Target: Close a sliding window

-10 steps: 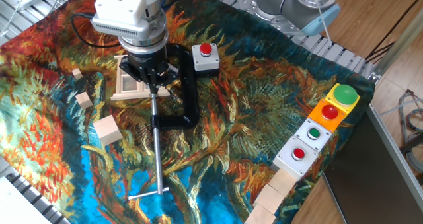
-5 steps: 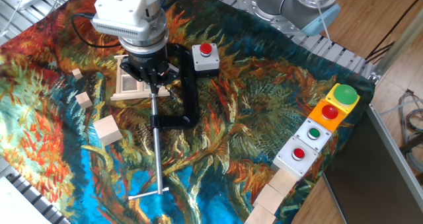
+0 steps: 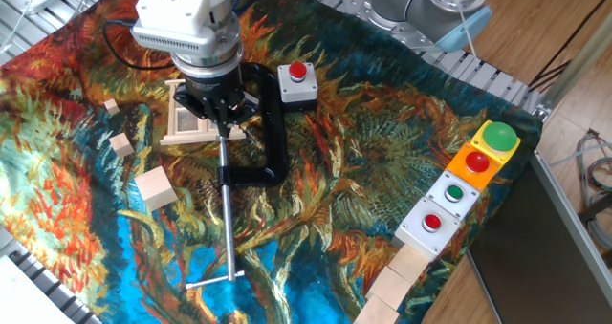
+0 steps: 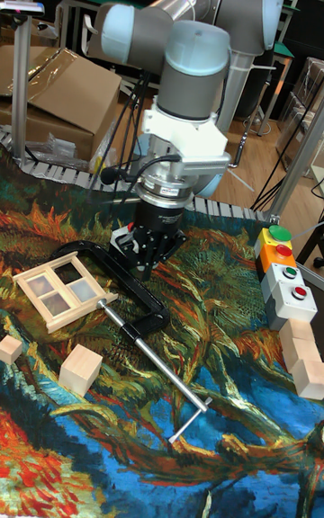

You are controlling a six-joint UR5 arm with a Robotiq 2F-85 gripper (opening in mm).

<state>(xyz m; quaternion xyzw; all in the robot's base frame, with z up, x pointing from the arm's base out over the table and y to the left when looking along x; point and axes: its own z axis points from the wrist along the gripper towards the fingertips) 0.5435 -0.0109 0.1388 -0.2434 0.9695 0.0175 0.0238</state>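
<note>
One arm: UR5, wrist pointing straight down over the table's (image 3: pixel 382 171) far-left part.
End effector (image 3: pixel 226 125): raised well above the table, at the window's right edge, fingers close together; whether they pinch anything, cannot tell. In the tall view (image 4: pixel 148 268) it appears beside the frame, not touching.
Window (image 4: pixel 58 289): pale wooden frame lying flat on the cloth, left of the end effector; panes visible, sash position unclear.
Why so placed: likely poised well above the frame to push or drag the sash sideways — a judgement.
Clamp (image 3: pixel 268 123): black C-clamp just right of the window, its rod (image 3: pixel 228 219) running toward the near edge; crowds the end effector on that side.
Button box (image 3: pixel 296 83): grey, red button, beyond the clamp.
Cubes (image 3: pixel 156 188): loose wooden ones left of the rod, near the window.
Button row (image 3: pixel 459 185): far right, well apart.
</note>
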